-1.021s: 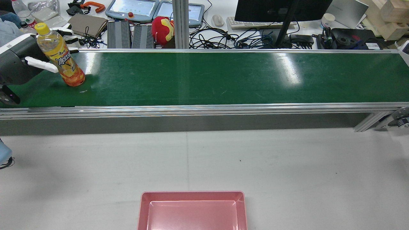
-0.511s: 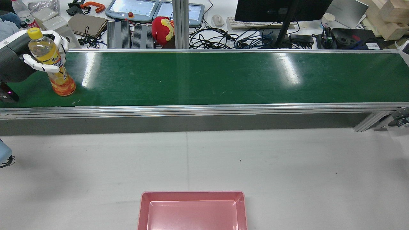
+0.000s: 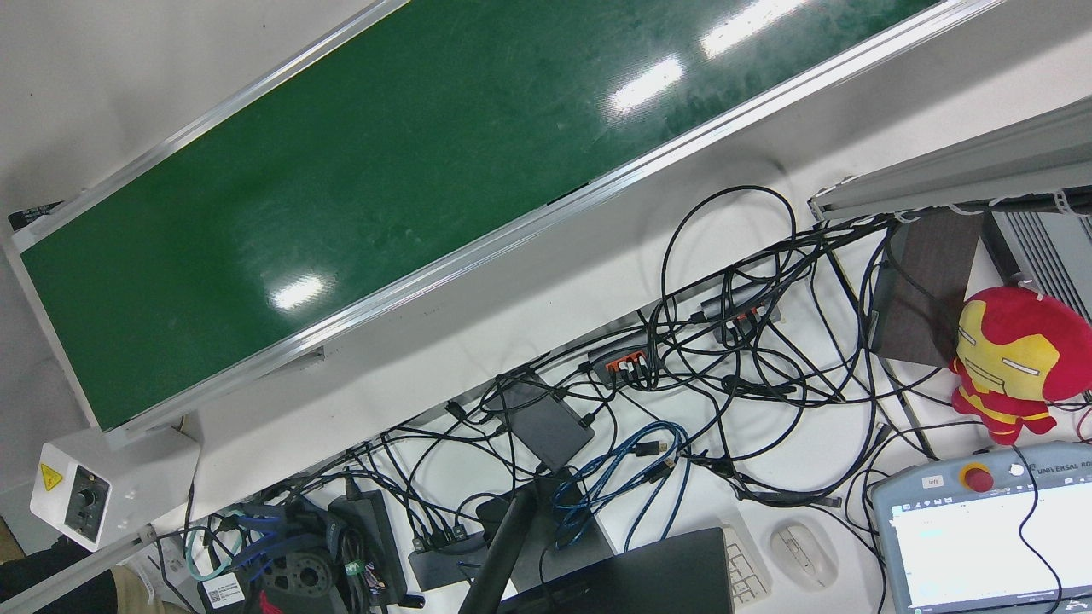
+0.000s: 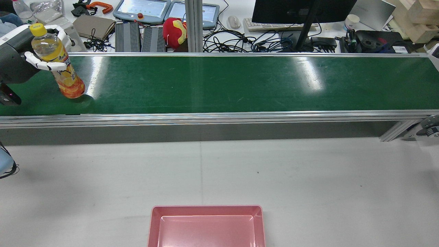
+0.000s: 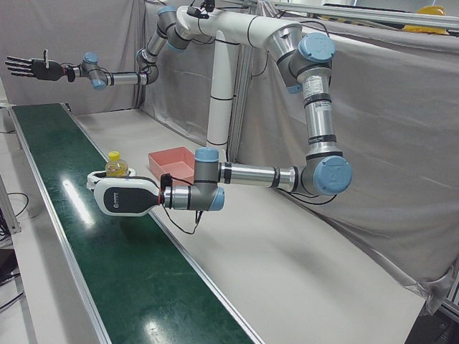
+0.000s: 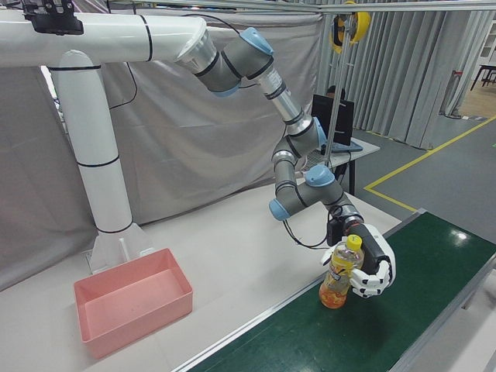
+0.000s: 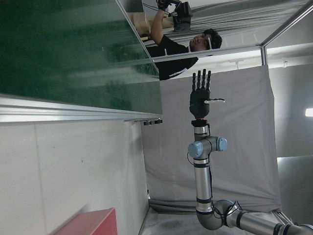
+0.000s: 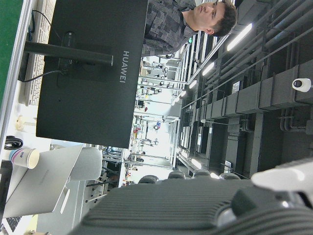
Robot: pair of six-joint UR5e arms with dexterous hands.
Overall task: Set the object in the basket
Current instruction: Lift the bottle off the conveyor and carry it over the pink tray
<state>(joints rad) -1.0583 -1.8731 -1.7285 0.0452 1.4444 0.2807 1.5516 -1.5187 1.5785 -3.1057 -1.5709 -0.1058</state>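
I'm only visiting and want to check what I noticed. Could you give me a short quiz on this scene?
1. True or false: the yellow-capped drink bottle lies in the pink basket.
2. Which side's hand grips the bottle? A) left B) right
3. Fill in: the right hand is raised, with its fingers ____.
Key: 1 false, it is over the green conveyor belt. 2 A, the left hand. 3 open.

The pink basket (image 4: 207,226) is cut off by the rear view's bottom edge; the bottle's (image 5: 116,165) middle is partly hidden behind the left hand's fingers.
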